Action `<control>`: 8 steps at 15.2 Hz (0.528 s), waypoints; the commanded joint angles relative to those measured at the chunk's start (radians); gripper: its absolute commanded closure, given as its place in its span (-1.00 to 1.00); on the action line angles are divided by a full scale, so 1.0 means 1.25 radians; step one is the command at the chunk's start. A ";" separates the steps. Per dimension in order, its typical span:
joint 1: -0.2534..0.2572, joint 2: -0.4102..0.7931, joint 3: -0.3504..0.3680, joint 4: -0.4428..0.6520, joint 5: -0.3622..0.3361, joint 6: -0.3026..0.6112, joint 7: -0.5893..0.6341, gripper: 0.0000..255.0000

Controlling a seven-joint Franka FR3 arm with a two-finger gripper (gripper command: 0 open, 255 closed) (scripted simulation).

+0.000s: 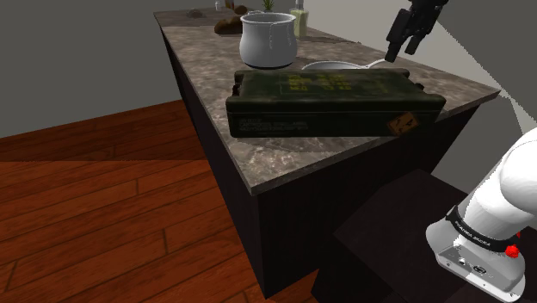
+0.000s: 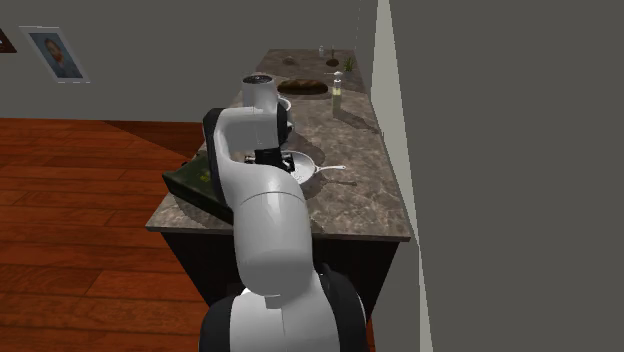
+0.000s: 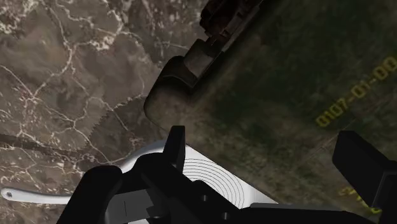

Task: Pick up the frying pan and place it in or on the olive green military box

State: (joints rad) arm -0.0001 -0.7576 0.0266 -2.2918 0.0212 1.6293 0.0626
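Observation:
The frying pan (image 1: 330, 65) is white and lies on the marble counter just behind the olive green box (image 1: 327, 103), with its handle (image 1: 372, 63) pointing toward the shoulder view's right. My gripper (image 1: 399, 41) hangs open in the air above the box's edge beside the pan and holds nothing. In the wrist view my gripper (image 3: 267, 143) is spread wide over the box lid (image 3: 286, 83) with its yellow lettering, and the pan (image 3: 210, 181) and its handle (image 3: 38, 196) lie beside the box. The second exterior view shows the pan (image 2: 305, 168) next to the box (image 2: 192, 180).
A white pot (image 1: 268, 39) stands just behind the box. Brown lumps (image 1: 228, 24) and bottles (image 1: 299, 19) sit at the counter's far end. The counter (image 1: 284, 159) drops to a wooden floor (image 1: 95, 215). A grey wall (image 2: 500, 150) runs along the counter's far side.

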 commanded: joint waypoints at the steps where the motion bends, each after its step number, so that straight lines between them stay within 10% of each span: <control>1: 0.000 0.000 0.000 0.000 0.000 0.000 0.000 -1.00; 8: 0.017 0.127 -0.173 0.047 0.021 0.102 -0.233 -1.00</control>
State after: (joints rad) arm 0.0176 -0.6306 -0.1546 -2.2480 0.0419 1.7374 -0.1767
